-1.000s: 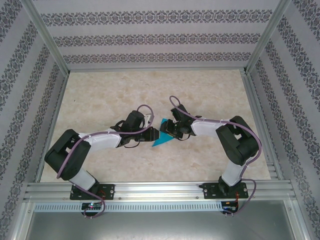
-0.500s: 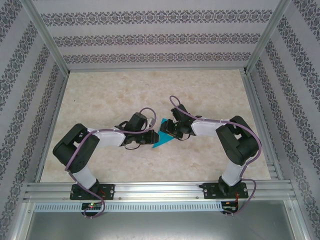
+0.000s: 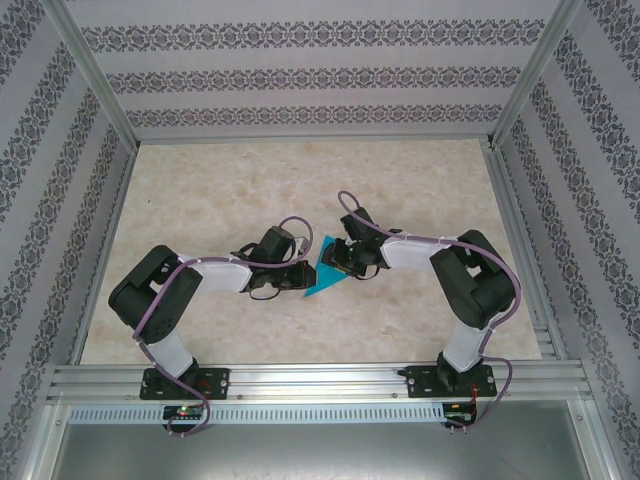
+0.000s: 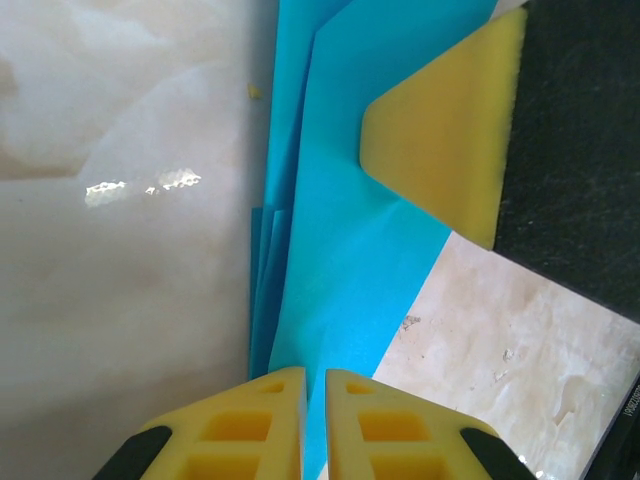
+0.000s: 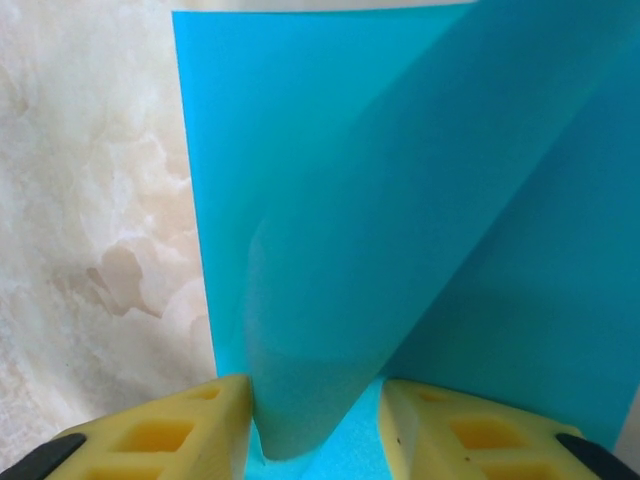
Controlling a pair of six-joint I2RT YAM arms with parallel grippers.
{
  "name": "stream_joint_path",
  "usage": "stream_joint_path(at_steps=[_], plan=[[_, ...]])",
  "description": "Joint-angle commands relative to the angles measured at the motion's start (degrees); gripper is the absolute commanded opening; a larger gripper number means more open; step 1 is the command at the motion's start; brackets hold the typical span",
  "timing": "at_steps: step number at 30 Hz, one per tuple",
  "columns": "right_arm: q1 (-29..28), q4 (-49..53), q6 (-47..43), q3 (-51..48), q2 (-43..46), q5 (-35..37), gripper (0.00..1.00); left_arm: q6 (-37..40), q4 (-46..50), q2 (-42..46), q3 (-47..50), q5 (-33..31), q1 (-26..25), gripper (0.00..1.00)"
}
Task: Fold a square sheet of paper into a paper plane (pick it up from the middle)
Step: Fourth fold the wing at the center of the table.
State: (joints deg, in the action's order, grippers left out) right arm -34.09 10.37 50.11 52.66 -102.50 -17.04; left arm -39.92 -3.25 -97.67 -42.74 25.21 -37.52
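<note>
**A:** Where is the paper plane [image 3: 322, 277]?

**B:** It is mid-table, about midway between the left and right edges and a little closer to the near edge than the far one. It is a half-folded blue wedge lying between the two grippers.

**A:** What about the left gripper [image 3: 305, 272]?

**B:** Its yellow fingers [image 4: 250, 420] are almost together, with only a slit between them. A narrow strip of the blue paper runs into that slit, but they are not pinching the plane's edge.

**A:** And the right gripper [image 3: 337, 262]?

**B:** Its jaws stand apart. In the right wrist view a curled flap of the paper rises between the fingers and brushes one pad [image 5: 235, 400]. The left wrist view has one of its fingers [image 4: 450, 140] resting on the paper.

**A:** How much room is there around them?

**B:** A broad stretch of table [image 3: 400, 180] runs to the far edge, and there is plenty on either side. The arms' elbows sit towards the near corners.
</note>
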Motion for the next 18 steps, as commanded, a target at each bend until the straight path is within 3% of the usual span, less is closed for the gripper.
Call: stream_joint_path(at_steps=[1, 10, 18], plan=[[-0.14, 5.7, -1.94, -2.35, -5.09, 3.75, 0.45, 0.98, 2.02, -0.07, -0.93, -0.18, 0.38, 0.14], [1.16, -1.63, -5.62, -5.51, -0.22, -1.64, 0.5, 0.58, 2.36, -0.68, -1.0, -0.83, 0.41, 0.14], [1.53, 3.22, -7.83, -3.97, -0.61, 0.41, 0.44, 0.83, 2.58, -0.94, -1.44, -0.8, 0.49, 0.14]])
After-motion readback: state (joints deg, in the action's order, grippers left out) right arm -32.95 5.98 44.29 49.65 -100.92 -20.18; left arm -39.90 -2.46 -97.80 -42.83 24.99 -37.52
